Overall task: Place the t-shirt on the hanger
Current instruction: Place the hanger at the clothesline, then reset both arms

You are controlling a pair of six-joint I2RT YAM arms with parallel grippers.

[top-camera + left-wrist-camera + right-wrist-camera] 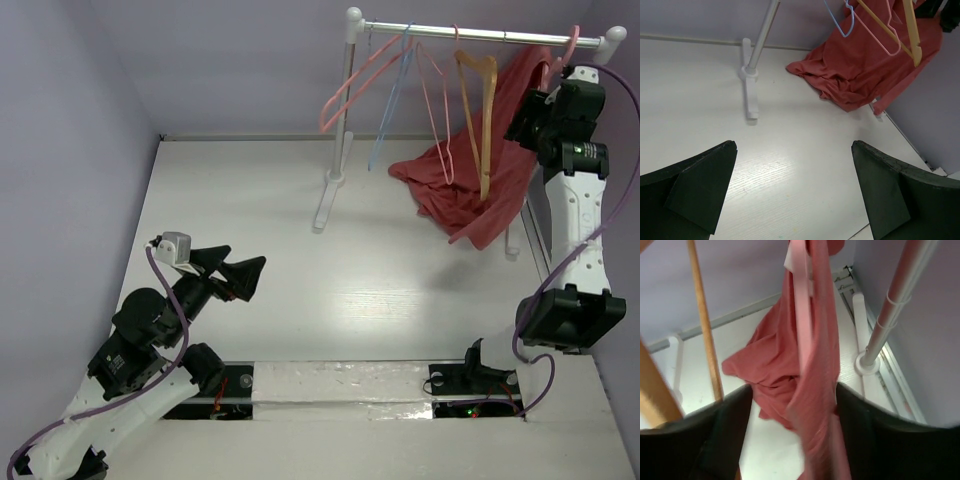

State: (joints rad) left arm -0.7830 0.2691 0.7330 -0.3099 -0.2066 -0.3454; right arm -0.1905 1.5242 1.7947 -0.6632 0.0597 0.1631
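My right claw [794, 390] spread wide, the t-shirt [771, 367] and the hanger [801, 315] hanging between its fingers, far right corner of the desk [300, 300], my left claw [794, 145] wide open, empty, well apart near the left edge.

Table [250, 200] ahead of left gripper [243, 258] lies open; t-shirt [470, 190] and hangers [487, 130] crowd the rail [480, 35].

Top view: high behind the arm bases, angled down across the bench [300, 300] to the rail stand [345, 110] at the far side. Left wrist: high, well back from the stand, facing its left post. Right wrist: close on the t-shirt [772, 370] beside the stand's right post; all three views share that cloth.
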